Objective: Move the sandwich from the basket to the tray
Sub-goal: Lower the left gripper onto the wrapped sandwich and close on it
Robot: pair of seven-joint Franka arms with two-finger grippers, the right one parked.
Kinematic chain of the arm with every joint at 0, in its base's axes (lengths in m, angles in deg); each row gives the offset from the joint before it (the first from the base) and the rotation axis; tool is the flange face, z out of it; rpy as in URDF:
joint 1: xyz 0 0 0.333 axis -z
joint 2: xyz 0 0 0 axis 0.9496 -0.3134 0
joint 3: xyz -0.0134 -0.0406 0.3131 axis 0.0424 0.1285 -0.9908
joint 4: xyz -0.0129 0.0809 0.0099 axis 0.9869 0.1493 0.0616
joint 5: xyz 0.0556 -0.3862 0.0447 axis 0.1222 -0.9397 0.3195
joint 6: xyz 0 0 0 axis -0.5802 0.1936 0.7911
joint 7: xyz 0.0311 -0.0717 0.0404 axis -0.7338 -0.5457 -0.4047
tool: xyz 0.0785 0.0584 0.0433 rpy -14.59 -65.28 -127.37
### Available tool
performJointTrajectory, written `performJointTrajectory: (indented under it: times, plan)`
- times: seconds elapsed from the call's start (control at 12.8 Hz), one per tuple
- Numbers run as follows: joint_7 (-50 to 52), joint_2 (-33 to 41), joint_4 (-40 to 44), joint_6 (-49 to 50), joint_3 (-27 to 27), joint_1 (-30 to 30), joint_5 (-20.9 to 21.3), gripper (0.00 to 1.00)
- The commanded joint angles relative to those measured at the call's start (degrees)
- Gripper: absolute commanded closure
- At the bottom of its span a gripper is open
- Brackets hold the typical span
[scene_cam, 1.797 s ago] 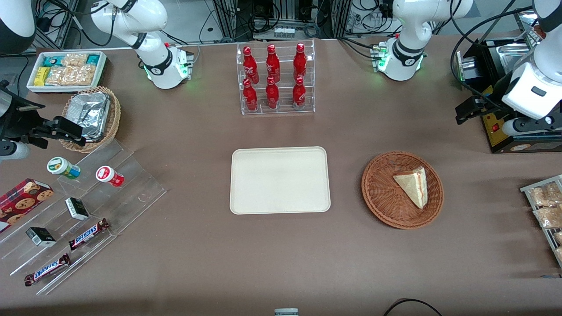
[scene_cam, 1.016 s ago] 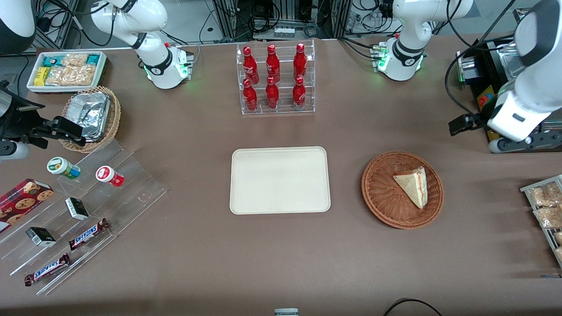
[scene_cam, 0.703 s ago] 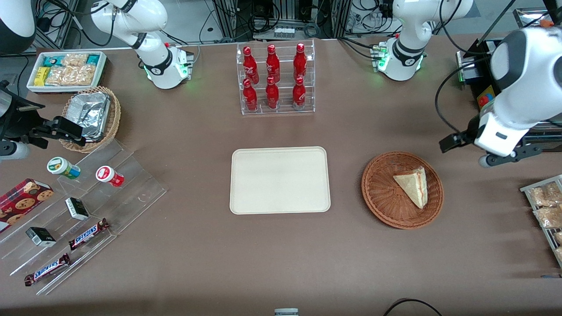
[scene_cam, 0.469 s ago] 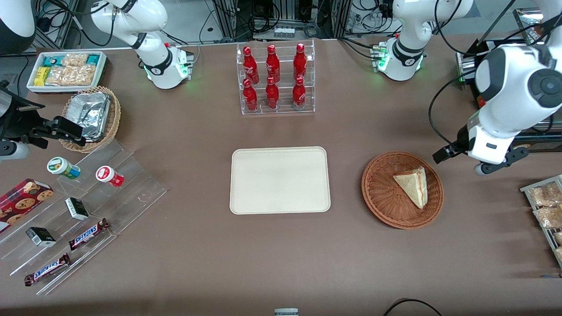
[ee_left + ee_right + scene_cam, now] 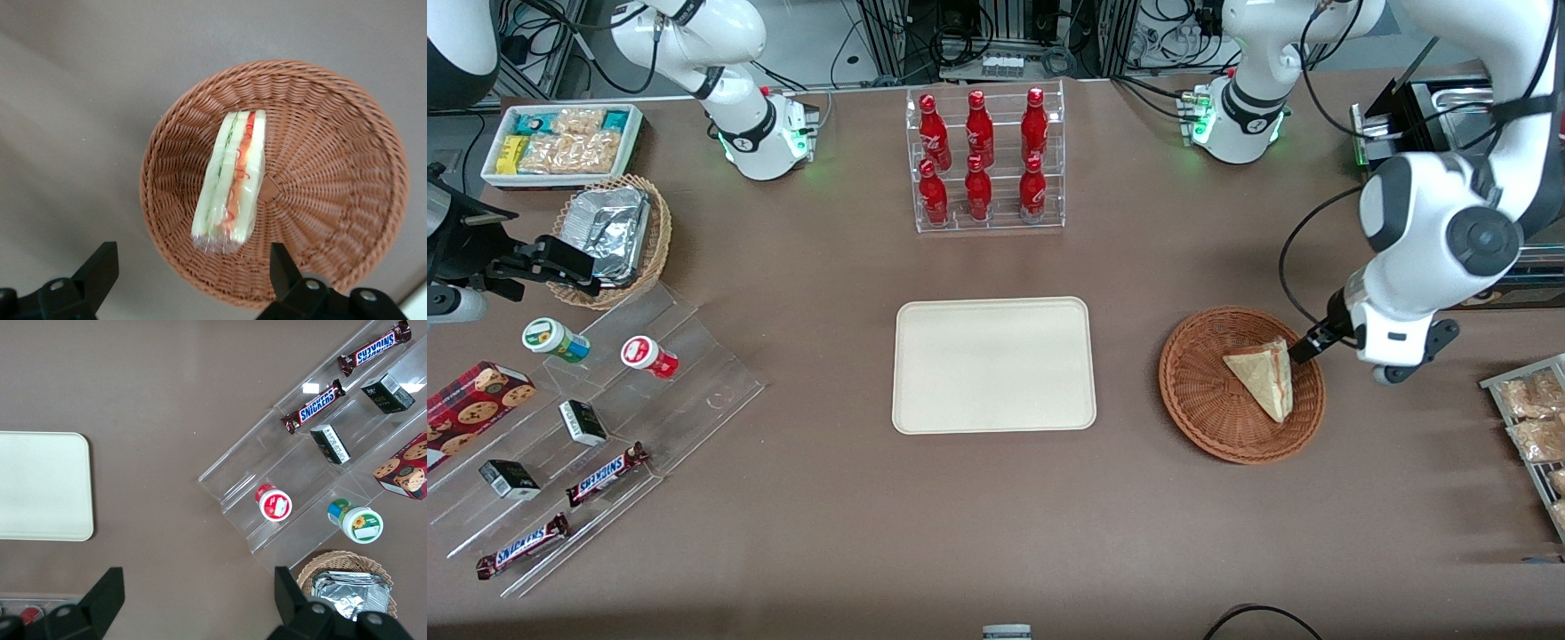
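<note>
The sandwich [image 5: 1263, 378], a tan wedge in clear wrap, lies in the reddish-brown wicker basket [image 5: 1200, 378]. In the left wrist view the sandwich [image 5: 233, 177] shows its red, white and green cut edge inside the basket [image 5: 333, 173]. The left gripper [image 5: 1312, 345] hangs above the basket's rim toward the working arm's end, beside the sandwich and not touching it. Its fingers are wide open and empty [image 5: 190, 273]. The cream-white tray [image 5: 993, 364] lies empty at the table's middle, beside the basket; it also shows in the right wrist view [image 5: 40, 485].
A clear rack of red bottles [image 5: 983, 160] stands farther from the camera than the tray. A wire rack of packets [image 5: 1534, 418] lies past the basket at the working arm's end. A tan basket with a foil container [image 5: 614, 236], a white snack bin [image 5: 560, 142] and clear stepped shelves [image 5: 587, 427] are at the parked arm's end.
The left arm has swung in from the working arm's end of the table toward the basket, and its gripper now hangs over the basket's rim. The sandwich and basket have not moved.
</note>
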Motion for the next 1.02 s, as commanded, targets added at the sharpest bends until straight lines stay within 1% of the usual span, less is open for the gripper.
performJointTrajectory:
  times: [0.0, 0.31, 0.47, 0.62, 0.7, 0.78, 0.86, 0.94]
  plan:
    - [4.4, -3.8, 0.6, -2.8, -0.4, 0.7, 0.6, 0.0]
    - [4.6, -5.9, -0.4, -4.4, 0.0, 0.8, 0.5, 0.0]
    - [4.6, -6.1, -2.4, -7.5, 0.0, 0.8, 0.0, 0.0]
    - [5.7, -6.6, -5.0, -11.8, 0.1, 0.9, -0.2, 0.03]
    - [7.3, -6.8, -5.8, -13.8, 0.2, 0.9, -0.2, 0.11]
    - [9.0, -7.0, -6.4, -14.9, 0.7, 0.9, -0.2, 0.24]
    - [11.0, -7.2, -6.5, -15.1, 1.0, 0.9, -0.1, 0.48]
    - [11.6, -7.2, -6.5, -15.0, 1.0, 0.9, -0.1, 0.7]
